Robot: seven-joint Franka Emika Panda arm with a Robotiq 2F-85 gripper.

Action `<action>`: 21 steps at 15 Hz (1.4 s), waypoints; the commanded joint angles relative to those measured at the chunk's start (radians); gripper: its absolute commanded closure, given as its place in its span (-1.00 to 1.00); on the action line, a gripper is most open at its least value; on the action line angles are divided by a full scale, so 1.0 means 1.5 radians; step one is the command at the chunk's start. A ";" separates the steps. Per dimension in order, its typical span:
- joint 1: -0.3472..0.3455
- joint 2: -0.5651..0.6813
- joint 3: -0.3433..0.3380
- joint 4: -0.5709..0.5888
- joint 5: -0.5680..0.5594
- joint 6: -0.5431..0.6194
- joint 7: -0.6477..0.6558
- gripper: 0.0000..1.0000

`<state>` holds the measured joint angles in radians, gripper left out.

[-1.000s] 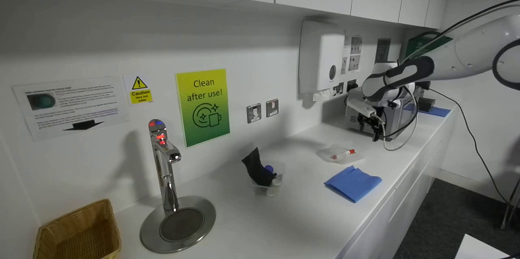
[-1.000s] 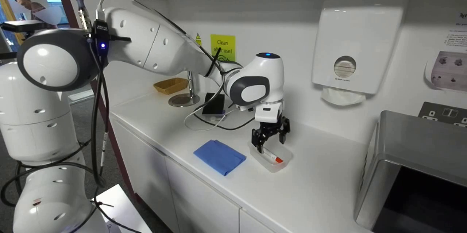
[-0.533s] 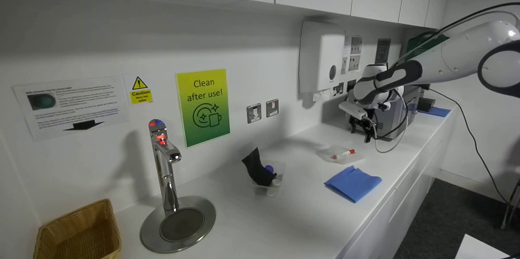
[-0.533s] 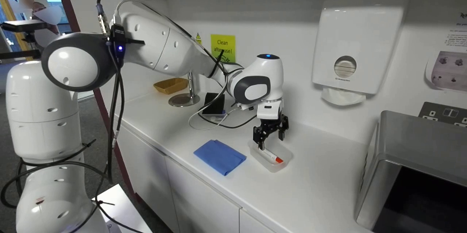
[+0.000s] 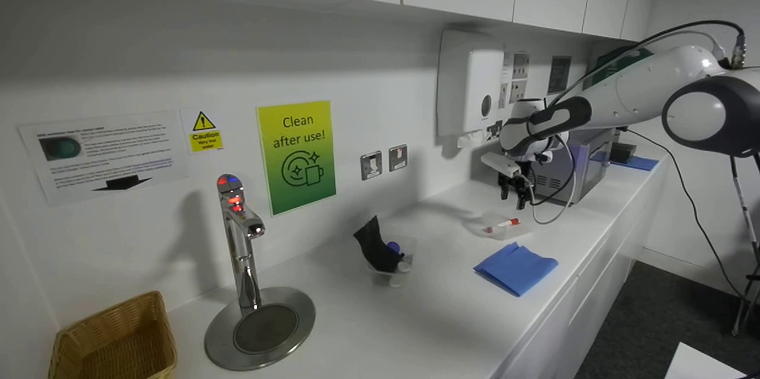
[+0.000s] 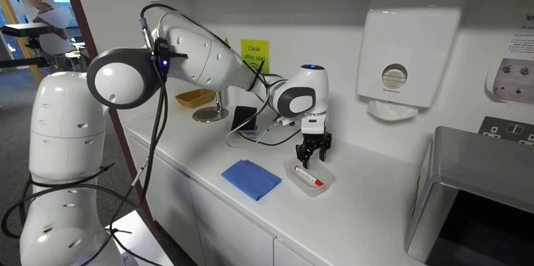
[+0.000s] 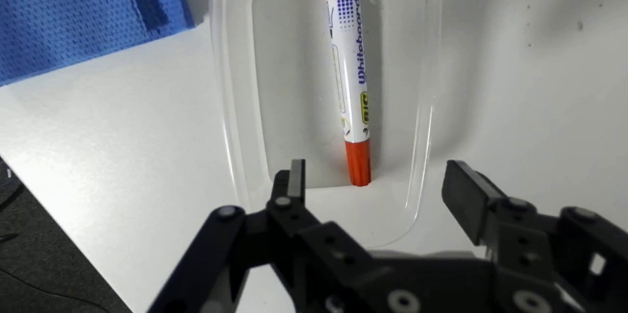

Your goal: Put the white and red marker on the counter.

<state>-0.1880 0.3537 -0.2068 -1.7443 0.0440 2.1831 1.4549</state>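
The white and red marker [image 7: 348,67] lies flat in a clear plastic tray [image 7: 294,77] on the white counter [image 7: 147,131]. The marker also shows in both exterior views [image 5: 503,223] [image 6: 308,176]. My gripper [image 7: 374,163] is open with nothing between its fingers. In the wrist view the marker's red cap end points towards the gap between the fingers, nearer the left finger [image 7: 297,178]. The right finger [image 7: 466,195] appears beyond the tray's right rim. In an exterior view the gripper [image 6: 314,163] points down above the back part of the tray, apart from the marker.
A folded blue cloth [image 6: 251,179] lies beside the tray. A clear tub with a black item [image 5: 379,248], a tap [image 5: 240,242] and a wicker basket [image 5: 119,337] stand along the counter. A grey oven-like appliance [image 6: 488,157] and a wall dispenser [image 6: 411,45] are near the arm.
The arm has shifted, bringing the open gripper left towards the tray in an exterior view and slightly right in an exterior view. The marker's back end is now uncovered. Marker and tray have not moved.
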 commanded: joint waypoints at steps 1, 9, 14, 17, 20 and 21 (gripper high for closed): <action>0.008 0.025 -0.005 0.050 0.007 -0.040 -0.005 0.10; 0.022 0.062 0.000 0.085 0.002 -0.071 -0.008 0.24; 0.037 0.082 0.003 0.092 -0.001 -0.074 -0.009 -0.13; 0.042 0.086 0.002 0.093 0.000 -0.075 -0.010 0.01; 0.043 0.088 0.002 0.092 0.001 -0.075 -0.011 0.04; 0.042 0.089 0.002 0.091 0.001 -0.074 -0.012 0.06</action>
<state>-0.1234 0.4809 -0.2009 -1.6428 0.0440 2.1179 1.4538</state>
